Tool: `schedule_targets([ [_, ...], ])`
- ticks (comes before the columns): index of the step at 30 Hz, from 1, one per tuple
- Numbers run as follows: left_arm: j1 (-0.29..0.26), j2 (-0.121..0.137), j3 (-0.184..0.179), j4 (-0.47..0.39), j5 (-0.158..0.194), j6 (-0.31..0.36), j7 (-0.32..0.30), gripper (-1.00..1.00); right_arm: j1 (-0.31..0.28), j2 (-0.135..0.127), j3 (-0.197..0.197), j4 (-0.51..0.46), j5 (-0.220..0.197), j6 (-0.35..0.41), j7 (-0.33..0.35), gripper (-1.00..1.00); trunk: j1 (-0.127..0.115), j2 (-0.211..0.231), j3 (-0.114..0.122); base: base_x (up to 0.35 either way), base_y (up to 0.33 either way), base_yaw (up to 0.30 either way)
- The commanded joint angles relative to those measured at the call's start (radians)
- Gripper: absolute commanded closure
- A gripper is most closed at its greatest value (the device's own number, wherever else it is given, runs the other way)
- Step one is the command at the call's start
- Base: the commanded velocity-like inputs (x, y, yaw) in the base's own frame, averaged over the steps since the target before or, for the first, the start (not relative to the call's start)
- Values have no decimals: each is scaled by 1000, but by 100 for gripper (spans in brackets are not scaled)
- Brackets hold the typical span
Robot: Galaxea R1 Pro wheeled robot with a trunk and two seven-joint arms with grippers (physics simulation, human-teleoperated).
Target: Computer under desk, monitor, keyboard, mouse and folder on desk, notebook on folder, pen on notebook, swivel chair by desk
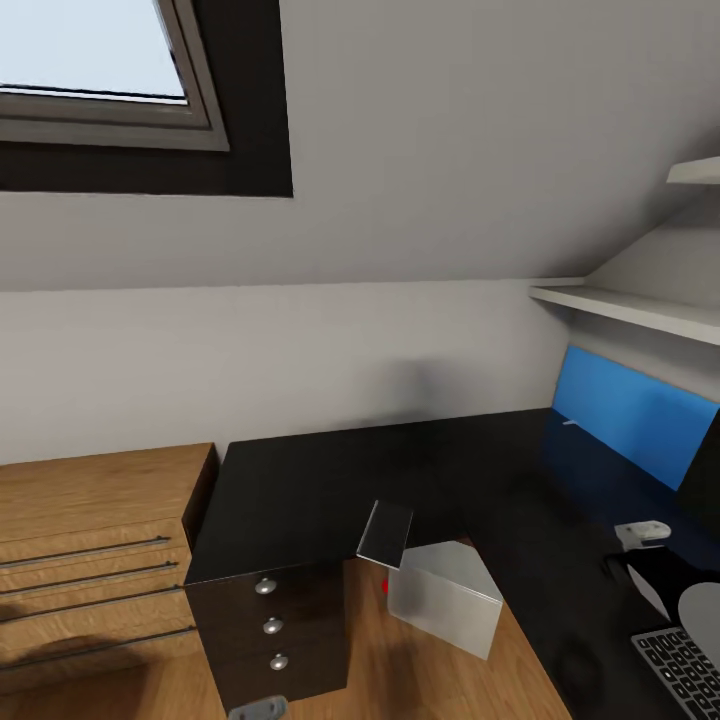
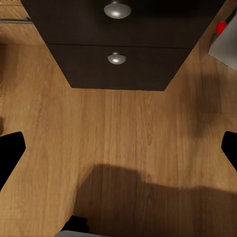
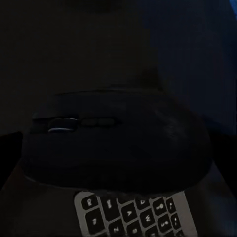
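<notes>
At the black desk, my right gripper is clamped around the mouse, its dark rounded body with the scroll wheel close against my right wrist camera and the keyboard showing just beneath it. From the head view the keyboard lies at the desk's near right corner, and my right arm's pale casing hangs just beyond it. My left gripper hangs spread and empty over the wood floor, in front of the dark drawer unit; the grey computer sits under the desk beside it. The step, as I judge it, is setting the mouse down beside the keyboard: I should carry it clear of the keys, lower it level until it rests on the bare black top, close to the keyboard's side but not on it, then part my fingers without nudging it. The glossy surface may let it slide.
</notes>
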State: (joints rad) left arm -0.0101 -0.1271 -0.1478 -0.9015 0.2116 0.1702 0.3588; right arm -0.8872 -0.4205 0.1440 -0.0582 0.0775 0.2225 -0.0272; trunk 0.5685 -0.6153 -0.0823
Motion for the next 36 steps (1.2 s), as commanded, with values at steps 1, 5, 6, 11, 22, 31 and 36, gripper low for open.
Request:
schedule_targets([
  [1, -1, 1, -1, -3, 9, 3, 9, -100, 0, 0, 5, 1, 16, 7, -1, 100, 0, -2, -2, 0, 0, 0],
  [5, -1, 0, 13, -5, 10, -3, 12, -100, -1, 0, 5, 5, 31, 6, -2, 100, 0, -2, -2, 0, 0, 0],
  [6, -1, -1, 19, -5, 11, -4, 13, -100, -1, 0, 5, 4, 33, 6, -1, 100, 4, -9, -5, 0, 0, 0],
  [11, -1, -3, 24, -5, 11, -4, 16, -100, -1, 1, 5, 3, 37, 5, -3, 100, 23, -44, -21, 0, 0, 0],
  [22, -1, -4, 25, -2, 12, -5, 20, -100, -1, 0, 5, 6, 41, 6, -8, 100, 66, -121, -55, 0, 0, 0],
  [31, -1, -5, 24, 7, 13, -5, 22, -100, -1, 2, 9, 7, 73, 9, -9, 100, 100, -184, -83, 0, 0, 0],
  [36, -1, -5, 23, 7, 12, -5, 22, -100, -1, 2, 9, 9, 76, 8, -17, 100, 119, -219, -99, 0, 0, 0],
])
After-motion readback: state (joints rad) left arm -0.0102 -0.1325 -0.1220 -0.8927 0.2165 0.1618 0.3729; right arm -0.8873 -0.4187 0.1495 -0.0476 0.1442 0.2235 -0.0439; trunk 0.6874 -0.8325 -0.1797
